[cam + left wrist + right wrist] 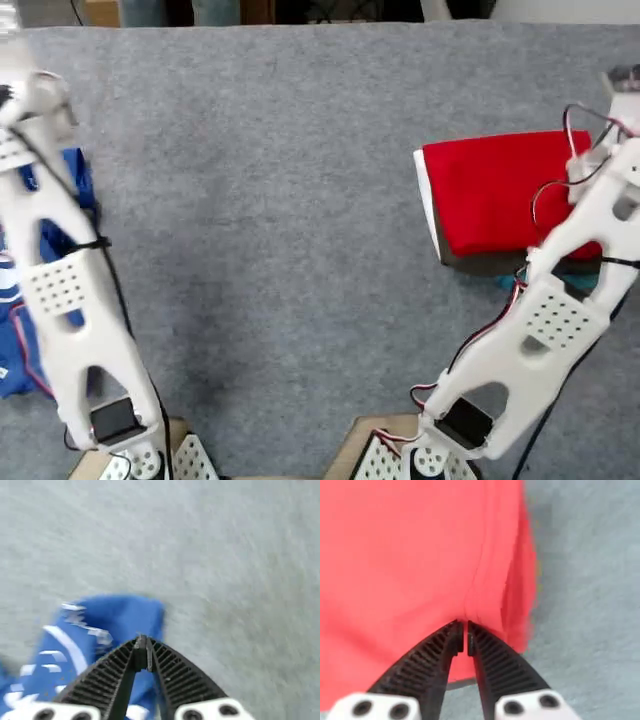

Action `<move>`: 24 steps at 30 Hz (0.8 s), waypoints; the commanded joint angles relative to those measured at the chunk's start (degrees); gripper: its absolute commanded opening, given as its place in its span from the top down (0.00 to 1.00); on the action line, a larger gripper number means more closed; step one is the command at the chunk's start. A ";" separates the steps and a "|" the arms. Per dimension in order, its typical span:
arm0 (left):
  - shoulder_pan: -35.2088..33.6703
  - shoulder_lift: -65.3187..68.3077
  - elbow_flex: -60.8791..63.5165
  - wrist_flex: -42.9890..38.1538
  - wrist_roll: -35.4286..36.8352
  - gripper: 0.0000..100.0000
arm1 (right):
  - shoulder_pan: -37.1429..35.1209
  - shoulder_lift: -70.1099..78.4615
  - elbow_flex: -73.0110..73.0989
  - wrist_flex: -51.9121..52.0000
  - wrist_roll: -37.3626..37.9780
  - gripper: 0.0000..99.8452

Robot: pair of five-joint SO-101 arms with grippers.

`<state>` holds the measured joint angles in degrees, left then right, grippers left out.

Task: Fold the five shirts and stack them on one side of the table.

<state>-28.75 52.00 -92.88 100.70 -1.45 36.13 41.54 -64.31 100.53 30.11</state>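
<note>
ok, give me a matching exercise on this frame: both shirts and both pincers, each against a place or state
Things:
1. red shirt
2. blue shirt
3. left pincer
4. right pincer

Places or states:
A. crumpled, unfolded, at the table's left edge
B. folded, on top of the pile on the right side
C. shut, tips over red fabric
D. shut, tips over blue fabric

Pairs: 1-B, 2-A, 3-D, 4-C

Overhead on table; wrist cameras close over blue shirt, red shirt.
</note>
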 commanded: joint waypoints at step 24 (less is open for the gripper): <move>-23.34 -19.78 86.46 -15.03 -16.44 0.97 | -25.67 -31.60 14.37 0.70 2.02 0.97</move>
<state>-52.75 32.92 -6.90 82.77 -17.63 13.71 14.64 -50.86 100.97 32.04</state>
